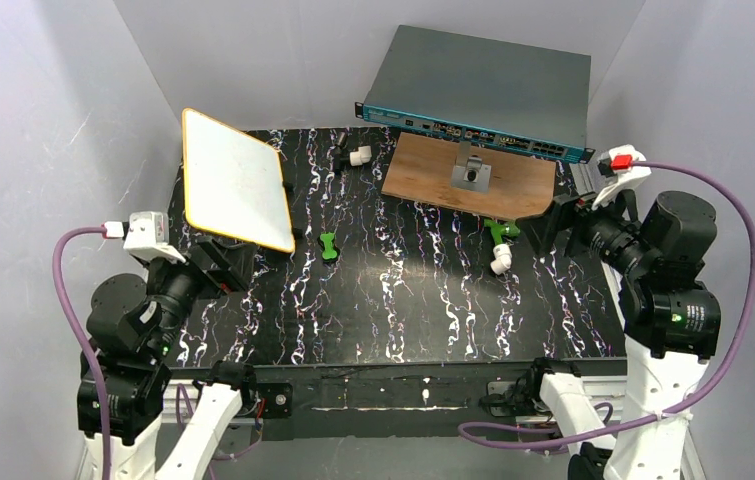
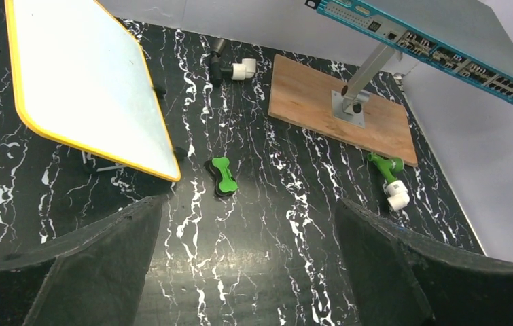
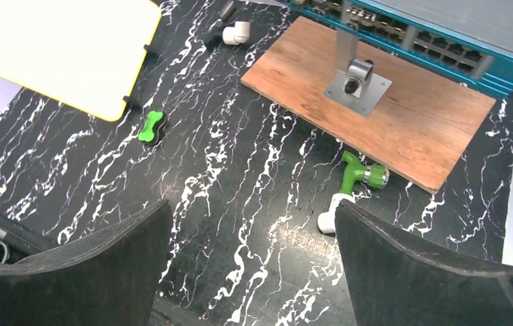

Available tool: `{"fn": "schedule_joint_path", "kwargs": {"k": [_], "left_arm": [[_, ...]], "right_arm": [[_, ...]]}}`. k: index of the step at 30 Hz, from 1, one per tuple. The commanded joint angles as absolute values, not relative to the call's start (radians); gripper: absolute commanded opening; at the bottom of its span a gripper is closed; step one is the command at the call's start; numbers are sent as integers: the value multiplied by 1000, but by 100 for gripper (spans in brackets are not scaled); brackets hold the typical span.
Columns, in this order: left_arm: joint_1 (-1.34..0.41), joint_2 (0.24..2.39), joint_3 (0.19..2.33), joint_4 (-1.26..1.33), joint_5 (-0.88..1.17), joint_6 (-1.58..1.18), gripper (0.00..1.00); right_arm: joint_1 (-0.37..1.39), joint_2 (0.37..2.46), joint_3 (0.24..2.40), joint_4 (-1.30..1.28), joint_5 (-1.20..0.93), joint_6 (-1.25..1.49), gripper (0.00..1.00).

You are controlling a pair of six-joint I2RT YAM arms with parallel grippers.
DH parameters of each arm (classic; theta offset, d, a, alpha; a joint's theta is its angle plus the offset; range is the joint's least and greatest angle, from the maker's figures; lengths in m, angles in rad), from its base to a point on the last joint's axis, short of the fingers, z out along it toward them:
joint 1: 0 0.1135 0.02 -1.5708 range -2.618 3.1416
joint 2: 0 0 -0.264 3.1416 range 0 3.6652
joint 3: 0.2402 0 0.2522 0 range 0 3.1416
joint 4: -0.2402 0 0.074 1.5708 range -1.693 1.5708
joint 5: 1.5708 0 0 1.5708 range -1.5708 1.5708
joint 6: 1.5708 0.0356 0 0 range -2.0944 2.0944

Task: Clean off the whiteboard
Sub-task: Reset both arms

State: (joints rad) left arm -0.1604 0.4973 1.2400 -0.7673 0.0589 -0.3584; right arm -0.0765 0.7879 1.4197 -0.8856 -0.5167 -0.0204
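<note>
Flagging risks first, left of frame to right. The left gripper (image 2: 248, 207) is spread wide and empty, low on the left, just beside the lower edge of the whiteboard (image 1: 235, 180). A careless lift there could clip that edge.

The whiteboard sits upper left of the top view, tilted up on a small stand (image 2: 97, 163), not flat on the table (image 1: 403, 310). Pressing hard on it would likely tip it or slide it back, since nothing seems to brace it. No writing can be made out on its face, so where to wipe is unclear.

The green block (image 1: 328, 245), probably the eraser, lies centre-left, just right of the whiteboard's lower corner. It is low and flat, so the fingers may scrape the table or squirt it away.

The right gripper (image 3: 252, 207) is spread and empty at right, near the wooden board (image 1: 468, 180). A swing across could knock the green-and-white fitting (image 1: 498, 245).

Counts, left to right:
- Whiteboard: one.
- Green block: one.
- Fittings: two, a black-and-white fitting (image 1: 353, 155) upper centre and the green-and-white one.
- Wooden board: one, with one metal bracket (image 1: 471, 175) on it.
- Network switch (image 1: 483, 90): one, upper right.
- Grippers: two.
</note>
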Motion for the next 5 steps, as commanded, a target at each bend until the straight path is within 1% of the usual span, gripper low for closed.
{"fn": "schedule_joint_path", "kwargs": {"k": [1,5], "left_arm": [[-185,472,1262,-809,25,-319,98],[-203,449,1237,-816,18,-308,98]], "right_arm": [[-121,777,1431,-827,-483,63,94],[-153,768,1400,-818,-596,34,94]]}}
